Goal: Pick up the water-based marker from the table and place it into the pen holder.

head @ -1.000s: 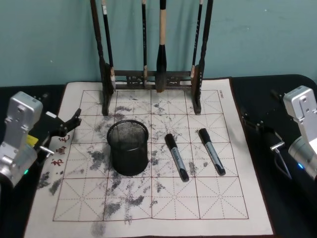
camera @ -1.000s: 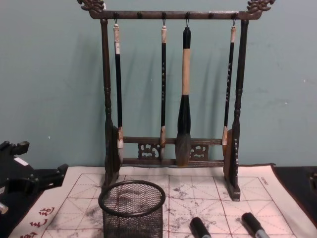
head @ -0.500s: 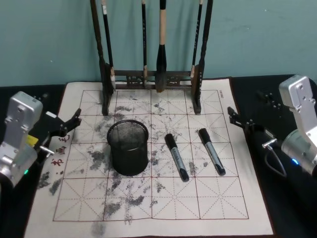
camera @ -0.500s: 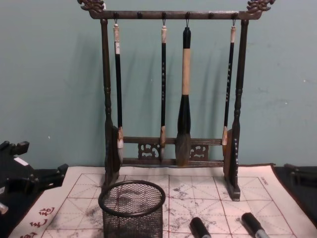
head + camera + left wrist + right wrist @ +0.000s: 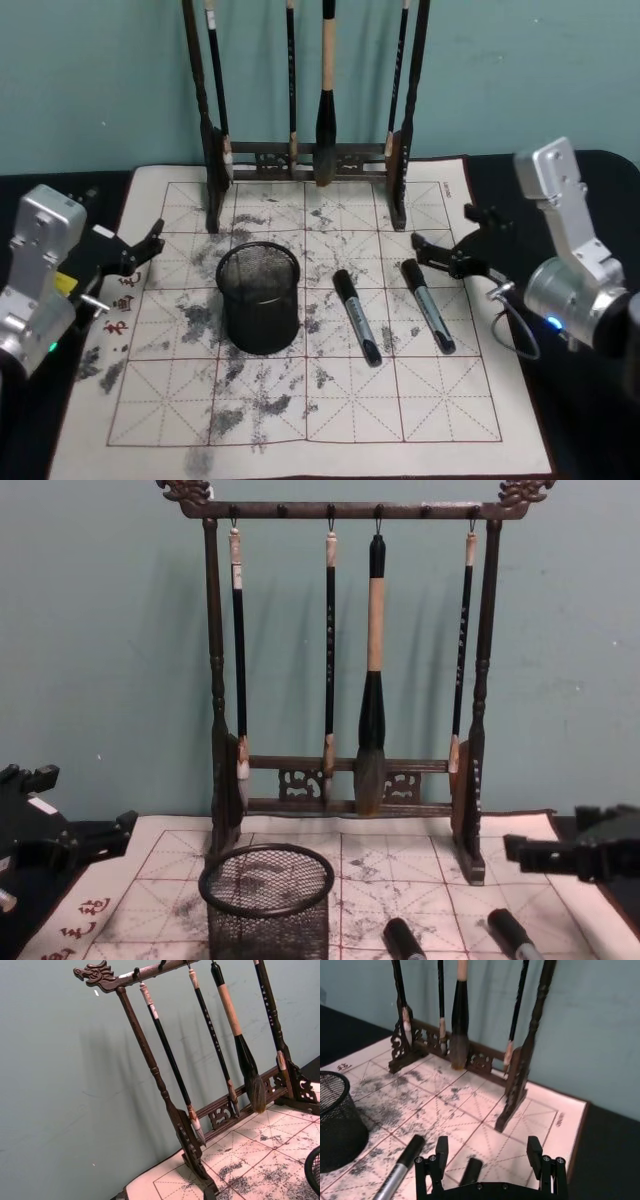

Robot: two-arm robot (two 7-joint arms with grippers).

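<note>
Two alike black-capped, grey-barrelled markers lie side by side on the ink-stained mat, one (image 5: 356,315) just right of the pen holder (image 5: 259,297) and one (image 5: 428,305) farther right. The pen holder is a black mesh cup standing upright and it looks empty. My right gripper (image 5: 445,232) is open and hovers just above the far cap end of the right marker (image 5: 471,1170), which lies between the two fingers (image 5: 441,1150) in the right wrist view. My left gripper (image 5: 125,222) rests open at the mat's left edge, away from the markers.
A tall dark wooden rack (image 5: 310,155) with several hanging calligraphy brushes stands at the back of the mat (image 5: 300,420). Black table surface lies on both sides. The near edge of the mat is bare apart from ink stains.
My right arm has swung in from the right edge toward the mat, bringing its open gripper over the right marker's cap end. The left arm, markers and pen holder stayed put.
</note>
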